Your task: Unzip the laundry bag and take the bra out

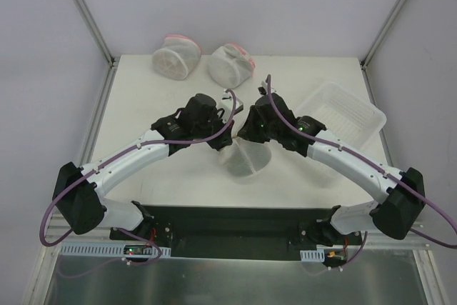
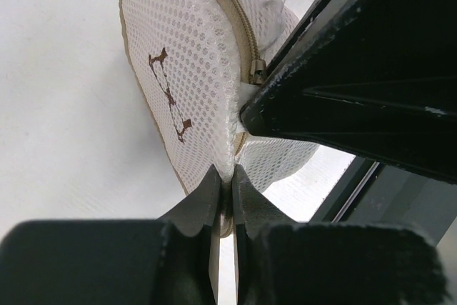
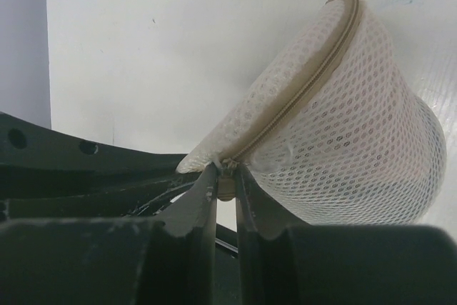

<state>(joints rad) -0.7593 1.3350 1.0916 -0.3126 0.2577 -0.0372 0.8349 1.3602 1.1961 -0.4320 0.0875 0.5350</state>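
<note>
From above, the left gripper (image 1: 223,142) and right gripper (image 1: 245,136) meet mid-table on the laundry bag (image 1: 250,162). The left wrist view shows fingers (image 2: 200,201) clamped on its tan rim (image 2: 127,41), with the zip (image 2: 232,19) closed. The right wrist view shows fingers (image 3: 196,203) nipping the zip's end (the pull, I'd guess), so I judge nothing is opened yet, and the bra is out of sight.

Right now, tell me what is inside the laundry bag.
The laundry bag looks zipped shut along the tan zip wherever it shows. Through the white mesh only faint shading appears, no clear shape. The mesh hides whatever is inside, so its contents cannot be named.
</note>
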